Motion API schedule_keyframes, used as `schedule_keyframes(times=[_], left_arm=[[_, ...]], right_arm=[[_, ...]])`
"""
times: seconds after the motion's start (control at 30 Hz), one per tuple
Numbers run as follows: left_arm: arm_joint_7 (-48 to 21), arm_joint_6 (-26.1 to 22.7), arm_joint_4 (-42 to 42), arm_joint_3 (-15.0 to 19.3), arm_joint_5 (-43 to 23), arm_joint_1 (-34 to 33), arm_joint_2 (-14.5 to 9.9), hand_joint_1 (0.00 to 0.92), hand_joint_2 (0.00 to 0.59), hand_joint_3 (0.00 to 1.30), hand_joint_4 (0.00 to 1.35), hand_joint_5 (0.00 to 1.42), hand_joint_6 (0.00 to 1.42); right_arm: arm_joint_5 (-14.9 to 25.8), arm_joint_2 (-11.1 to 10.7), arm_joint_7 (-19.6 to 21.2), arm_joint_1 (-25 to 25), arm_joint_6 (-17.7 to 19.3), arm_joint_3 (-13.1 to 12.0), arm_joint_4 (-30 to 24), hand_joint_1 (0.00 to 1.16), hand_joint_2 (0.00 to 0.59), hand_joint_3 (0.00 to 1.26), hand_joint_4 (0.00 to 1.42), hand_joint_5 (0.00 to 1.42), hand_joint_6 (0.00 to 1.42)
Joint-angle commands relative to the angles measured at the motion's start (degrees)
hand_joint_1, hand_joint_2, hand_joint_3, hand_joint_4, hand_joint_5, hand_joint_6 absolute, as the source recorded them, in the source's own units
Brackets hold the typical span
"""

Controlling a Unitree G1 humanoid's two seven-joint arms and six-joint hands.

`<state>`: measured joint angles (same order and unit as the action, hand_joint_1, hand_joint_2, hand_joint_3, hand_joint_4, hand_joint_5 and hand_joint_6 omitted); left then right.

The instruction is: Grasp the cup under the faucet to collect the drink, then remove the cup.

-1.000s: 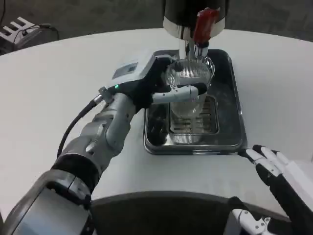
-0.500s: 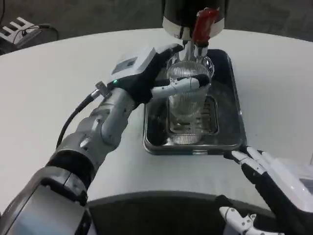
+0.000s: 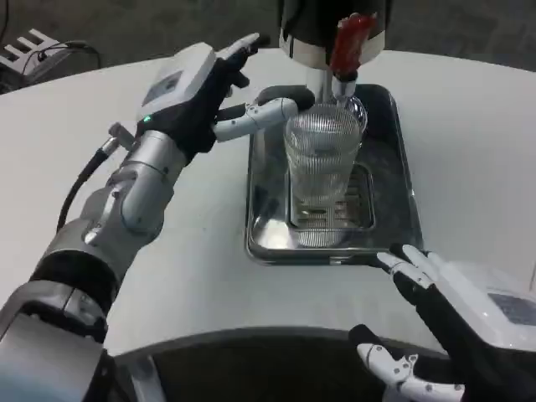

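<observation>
Standing upright on the grate of the steel drip tray [image 3: 402, 226] under the red-handled faucet [image 3: 347, 46], the clear ribbed glass cup [image 3: 321, 163] looks rigid, slippery and breakable, best wrapped mid-wall; left robot hand [image 3: 209, 96] spread beside it, right robot hand [image 3: 444, 335] spread over the worktop [image 3: 469, 126]

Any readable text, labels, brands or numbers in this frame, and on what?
No text can be read.
Left hand: the pale panel on its back is too blurred to tell whether it carries any marking.
Cup, tray, red faucet handle: no markings visible.
</observation>
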<state>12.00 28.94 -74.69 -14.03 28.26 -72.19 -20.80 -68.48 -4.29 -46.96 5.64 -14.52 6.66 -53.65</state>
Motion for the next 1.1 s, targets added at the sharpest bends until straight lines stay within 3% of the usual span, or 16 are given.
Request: schedule_keyframes(times=[0.03,0.23,0.33,0.43,0.47,0.53,0.6,0.73,0.8,0.9,0.97,1.1], left_arm=[[0.1,2.5,1.1,1.9,-2.3,2.1,-2.5,0.089,0.050,0.16,0.13,0.33,0.35],[-3.3,7.5,3.4,6.3,-7.5,4.9,-5.8,0.086,0.046,0.17,0.17,0.34,0.38],[-11.8,12.0,4.9,10.8,-14.2,5.9,-7.3,0.047,0.052,0.18,0.19,0.36,0.41],[-22.1,14.1,7.3,16.1,-22.4,6.2,-8.6,0.001,0.055,0.23,0.29,0.45,0.47],[-24.7,14.2,8.1,17.2,-24.1,6.2,-8.9,0.000,0.055,0.26,0.35,0.50,0.52],[-30.6,13.7,9.5,19.2,-27.7,6.3,-9.5,0.000,0.058,0.37,0.55,0.74,0.84],[-36.4,12.1,11.3,21.5,-31.8,6.5,-9.9,0.000,0.060,0.46,0.67,0.88,1.00],[-49.5,3.9,14.7,24.7,-39.2,5.5,-11.1,0.000,0.076,0.46,0.64,0.83,0.92],[-54.3,-0.2,16.3,25.2,-41.1,4.9,-11.7,0.000,0.077,0.42,0.57,0.73,0.81],[-59.7,-4.6,17.8,24.8,-42.0,3.1,-12.4,0.000,0.076,0.34,0.38,0.49,0.51],[-62.2,-7.1,18.2,24.8,-42.5,2.0,-12.3,0.000,0.071,0.29,0.26,0.34,0.37],[-67.5,-13.2,16.9,25.2,-44.3,-2.1,-10.5,0.000,0.075,0.21,0.16,0.27,0.27]], right_arm=[[-0.6,0.3,-0.4,-0.9,-0.3,0.2,0.2,0.33,0.446,0.12,0.00,0.00,0.08],[-0.9,1.0,0.2,-4.0,-1.3,-0.6,0.4,0.33,0.446,0.13,0.00,0.00,0.08],[-0.9,0.5,-0.9,-5.8,-2.0,-1.5,1.2,0.38,0.430,0.14,0.00,0.00,0.08],[-1.2,1.8,-0.9,-8.3,-3.6,-1.5,2.3,0.39,0.428,0.15,0.00,0.00,0.08],[-1.3,2.2,-0.7,-8.8,-4.1,-1.3,2.7,0.39,0.429,0.14,0.00,0.00,0.08],[-1.8,2.5,-0.4,-10.2,-4.1,-0.2,3.6,0.40,0.429,0.14,0.00,0.00,0.08],[-2.2,3.2,-0.1,-11.6,-4.3,0.9,4.5,0.40,0.429,0.15,0.00,0.00,0.08],[-3.2,3.6,-0.5,-14.6,-4.0,2.8,6.5,0.40,0.429,0.15,0.00,0.00,0.08],[-3.6,3.6,-1.1,-15.7,-4.3,3.2,6.8,0.40,0.427,0.15,0.00,0.00,0.08],[-4.6,3.9,-1.6,-16.4,-4.6,3.7,6.6,0.40,0.424,0.15,0.00,0.00,0.08],[-5.5,4.4,-2.0,-16.3,-4.6,4.3,6.3,0.40,0.423,0.15,0.00,0.00,0.08],[-6.7,5.8,-2.3,-15.4,-5.2,5.5,6.0,0.40,0.422,0.15,0.00,0.00,0.08]])
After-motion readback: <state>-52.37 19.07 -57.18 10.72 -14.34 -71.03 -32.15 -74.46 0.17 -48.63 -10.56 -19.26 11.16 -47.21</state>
